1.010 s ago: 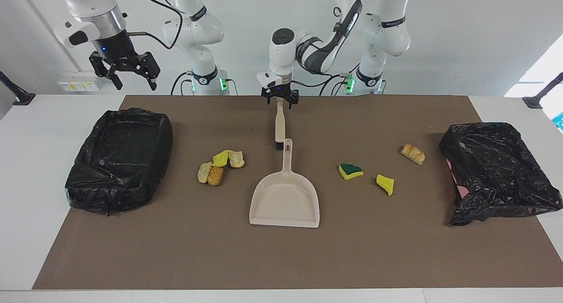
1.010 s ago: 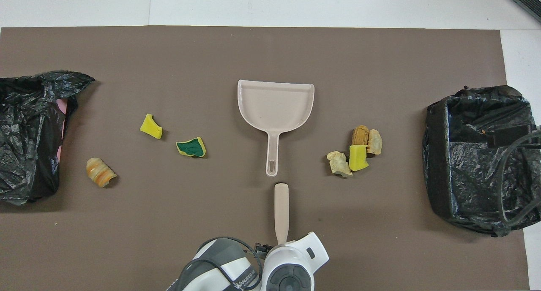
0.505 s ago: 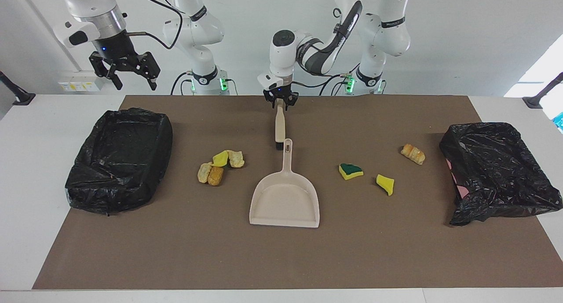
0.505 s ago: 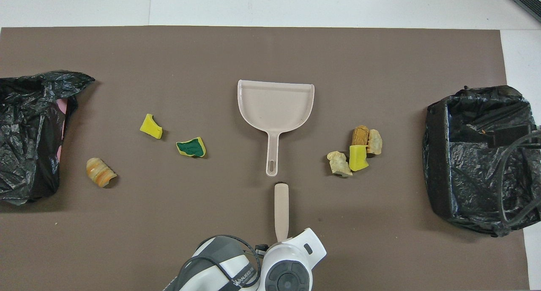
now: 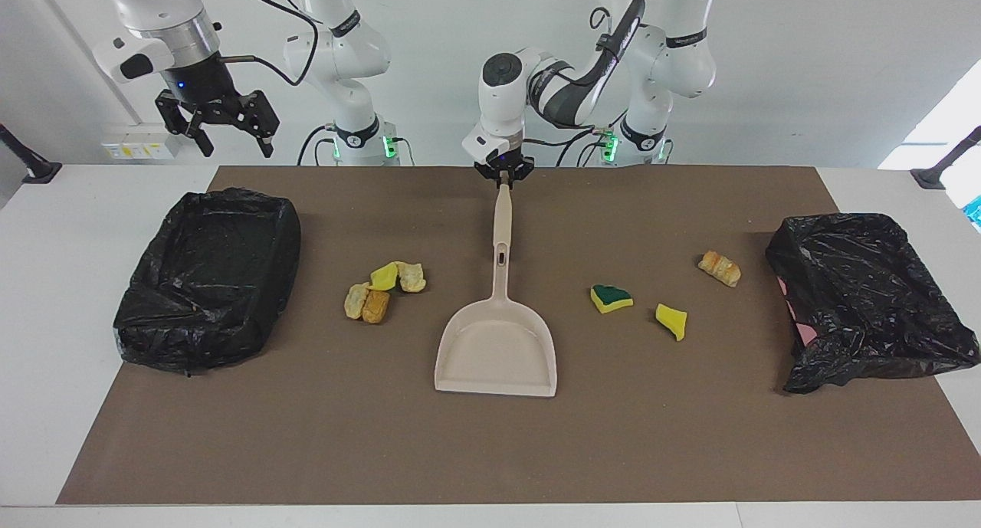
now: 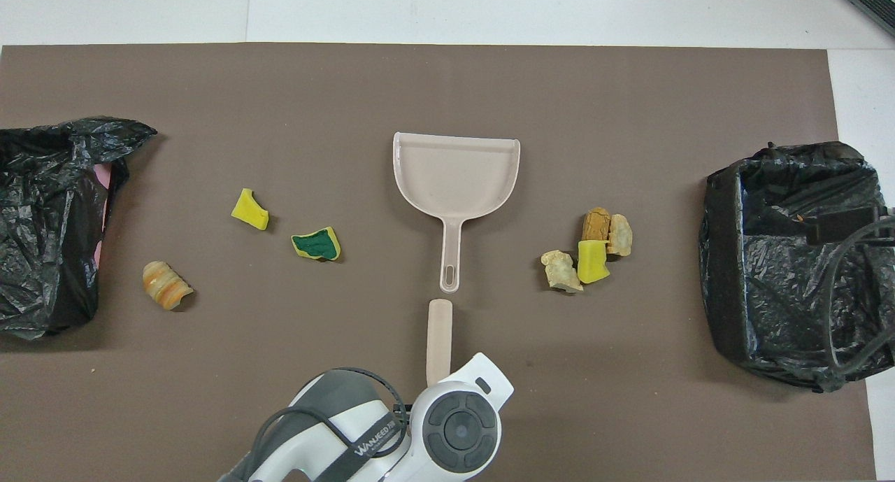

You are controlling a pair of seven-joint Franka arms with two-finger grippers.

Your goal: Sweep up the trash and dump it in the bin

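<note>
My left gripper (image 5: 503,177) is shut on the handle end of the beige hand brush (image 5: 501,218), which slants down toward the dustpan's handle. In the overhead view the brush (image 6: 439,338) pokes out from under the left wrist. The beige dustpan (image 5: 497,352) lies flat mid-mat. Trash: a cluster of lumps and a yellow sponge chunk (image 5: 383,289) toward the right arm's end. A green-topped sponge (image 5: 611,298), a yellow chunk (image 5: 672,321) and a bread lump (image 5: 719,268) lie toward the left arm's end. My right gripper (image 5: 222,126) waits open, high over the black-lined bin (image 5: 207,275).
A second black-bagged bin (image 5: 866,298) sits at the left arm's end of the brown mat (image 5: 490,451). From above the two bins show at the mat's ends, one under the right arm's cable (image 6: 790,258), the other crumpled (image 6: 49,223).
The left gripper closed on the brush handle. The brush's free end swung slightly toward the left arm's end. The right arm stayed put.
</note>
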